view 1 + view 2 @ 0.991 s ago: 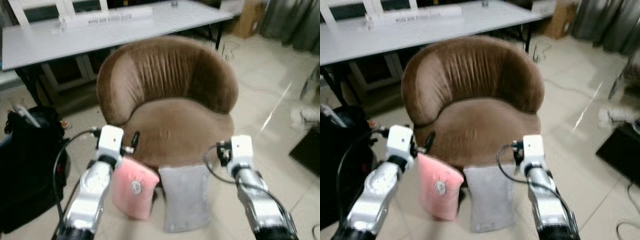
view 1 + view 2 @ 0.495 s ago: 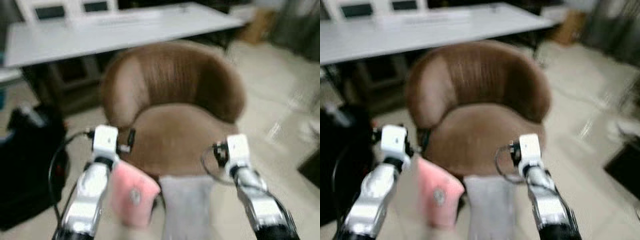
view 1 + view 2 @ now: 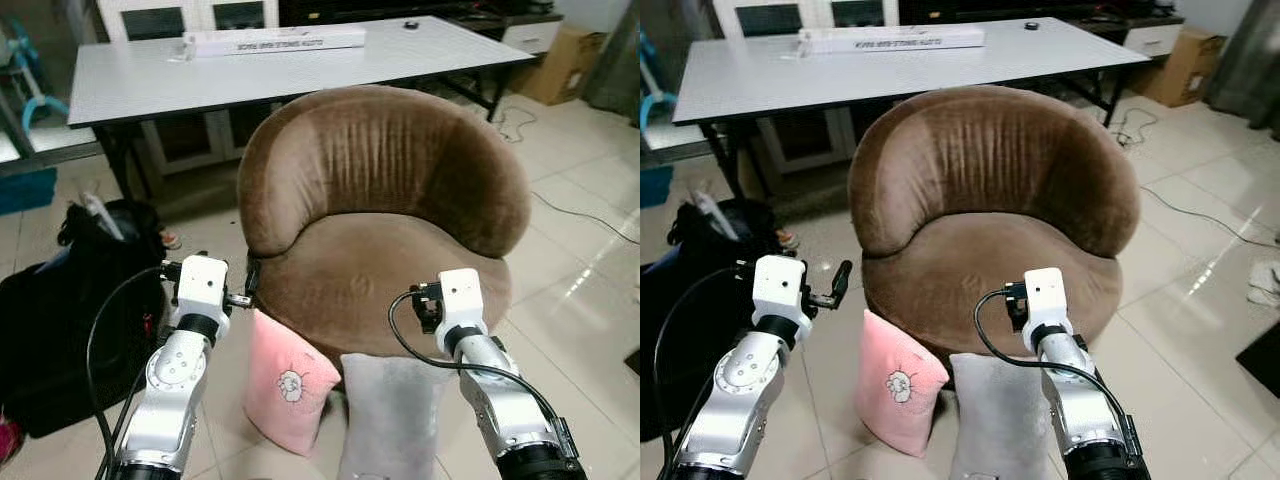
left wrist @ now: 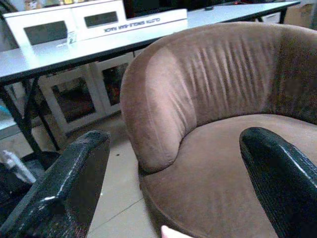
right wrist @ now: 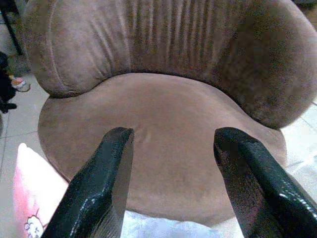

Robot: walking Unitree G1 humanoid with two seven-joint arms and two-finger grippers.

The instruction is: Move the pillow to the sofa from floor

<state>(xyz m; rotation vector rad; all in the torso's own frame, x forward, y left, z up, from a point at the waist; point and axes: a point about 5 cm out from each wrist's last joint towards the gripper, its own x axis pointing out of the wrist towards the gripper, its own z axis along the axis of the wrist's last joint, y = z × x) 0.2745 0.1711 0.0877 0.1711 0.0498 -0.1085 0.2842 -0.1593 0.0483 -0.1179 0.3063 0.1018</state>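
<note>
At the left edge of the head view a black bag (image 3: 60, 330) is sitting on the floor, something pale poking from its top, contents otherwise hidden. Low in the frame the left gripper (image 4: 173, 183) is hovering with fingers spread, empty, above the pink pillow (image 3: 290, 380), which is leaning beside a grey pillow (image 3: 390, 420) against the brown sofa (image 3: 380, 200). Further right the right gripper (image 5: 173, 188) is gaping empty too; I judge both should be lowering to clamp one pillow's upper edge.

open seat of the brown sofa (image 3: 375, 275) lies free ahead of both raised grippers, walled behind by its curved backrest. pink pillow (image 3: 290, 380) and grey pillow (image 3: 390, 415) lean against its front; black bag (image 3: 60, 320) crowds the left floor.
</note>
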